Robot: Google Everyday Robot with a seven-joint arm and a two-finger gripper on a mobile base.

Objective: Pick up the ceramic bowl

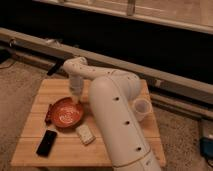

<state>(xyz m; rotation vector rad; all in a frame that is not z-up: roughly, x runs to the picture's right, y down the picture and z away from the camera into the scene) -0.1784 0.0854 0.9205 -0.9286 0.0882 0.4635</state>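
Note:
The ceramic bowl (66,113) is round, shallow and orange-red with a pale spiral pattern inside. It sits on the left half of the wooden table (55,85). My gripper (77,99) hangs from the white arm (112,115) straight down over the bowl's far right rim, close to it or touching it. The arm reaches in from the lower right and covers the table's middle.
A black phone (46,142) lies at the table's front left. A small pale block (85,134) lies just in front of the bowl. A translucent white cup (141,108) stands at the right. A dark reddish object (49,114) lies by the bowl's left side. A low ledge runs behind the table.

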